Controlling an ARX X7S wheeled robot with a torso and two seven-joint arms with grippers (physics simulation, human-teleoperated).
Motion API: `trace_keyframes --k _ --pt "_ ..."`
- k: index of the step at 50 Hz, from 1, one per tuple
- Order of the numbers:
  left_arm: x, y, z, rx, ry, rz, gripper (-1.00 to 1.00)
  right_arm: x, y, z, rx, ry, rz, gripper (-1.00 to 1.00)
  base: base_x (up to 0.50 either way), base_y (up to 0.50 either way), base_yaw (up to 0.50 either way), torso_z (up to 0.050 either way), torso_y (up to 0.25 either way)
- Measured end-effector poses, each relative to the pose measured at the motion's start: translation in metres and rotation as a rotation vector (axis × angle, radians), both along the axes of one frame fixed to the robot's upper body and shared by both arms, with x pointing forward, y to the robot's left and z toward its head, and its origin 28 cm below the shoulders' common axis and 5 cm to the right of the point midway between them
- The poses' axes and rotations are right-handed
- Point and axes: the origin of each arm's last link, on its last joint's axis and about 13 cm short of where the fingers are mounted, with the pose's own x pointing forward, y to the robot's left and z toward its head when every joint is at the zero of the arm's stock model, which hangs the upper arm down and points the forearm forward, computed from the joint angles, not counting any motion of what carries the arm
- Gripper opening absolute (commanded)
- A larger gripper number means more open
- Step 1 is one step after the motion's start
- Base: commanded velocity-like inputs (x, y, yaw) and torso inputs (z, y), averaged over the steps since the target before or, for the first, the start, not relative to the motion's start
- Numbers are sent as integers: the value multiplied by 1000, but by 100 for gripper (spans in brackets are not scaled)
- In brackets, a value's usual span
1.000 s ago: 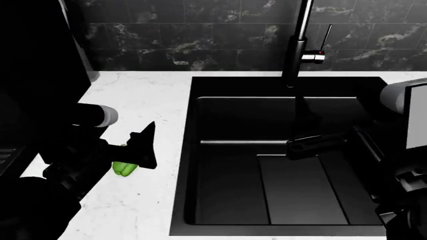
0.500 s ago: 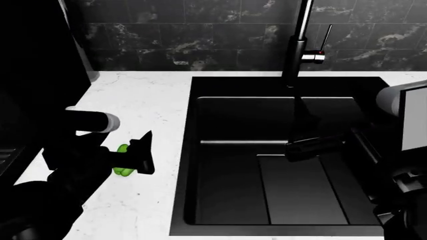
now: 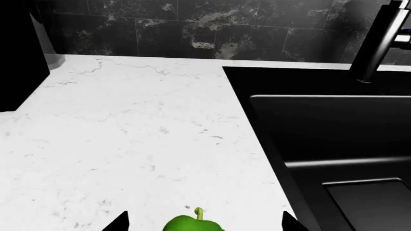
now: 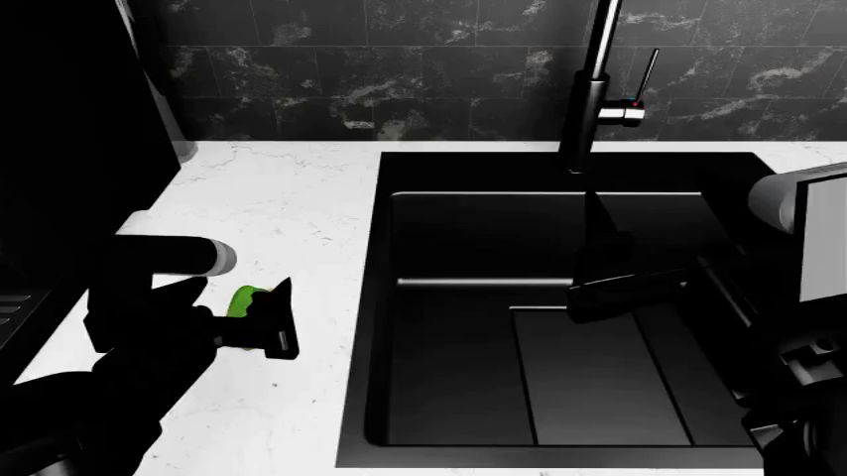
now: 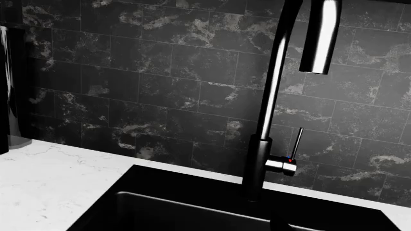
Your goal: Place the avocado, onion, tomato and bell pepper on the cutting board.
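The bright green bell pepper point(image 3: 187, 225) lies on the white marble counter point(image 3: 128, 144), left of the sink, stem pointing toward the back wall. My left gripper point(image 3: 203, 222) is open, its two dark fingertips point(image 3: 122, 222) wide apart on either side of the pepper with gaps showing. From the head camera the bell pepper point(image 4: 245, 300) peeks out behind the left gripper point(image 4: 268, 319). My right gripper point(image 4: 629, 288) hangs dark over the sink, and how its jaws stand is not readable. The avocado, onion, tomato and cutting board are out of view.
A black sink point(image 4: 556, 327) fills the middle and right, its rim close to the pepper. A tall chrome faucet point(image 4: 596, 79) stands at the back against the dark marble tile wall point(image 5: 160, 86). A dark tall appliance point(image 4: 66, 119) borders the counter's left.
My left arm has drawn back toward me and settled lower around the bell pepper, whose far end now shows more behind the gripper. The right arm has barely moved.
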Motion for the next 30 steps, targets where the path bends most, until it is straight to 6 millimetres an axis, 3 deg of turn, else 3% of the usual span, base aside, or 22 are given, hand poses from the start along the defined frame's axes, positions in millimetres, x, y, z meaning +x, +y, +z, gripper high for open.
trace_keyframes --k 30 --pt "-4 2 -9 14 46 27 100 -3 0 1 4 -12 8 100 0 0 0 0 0"
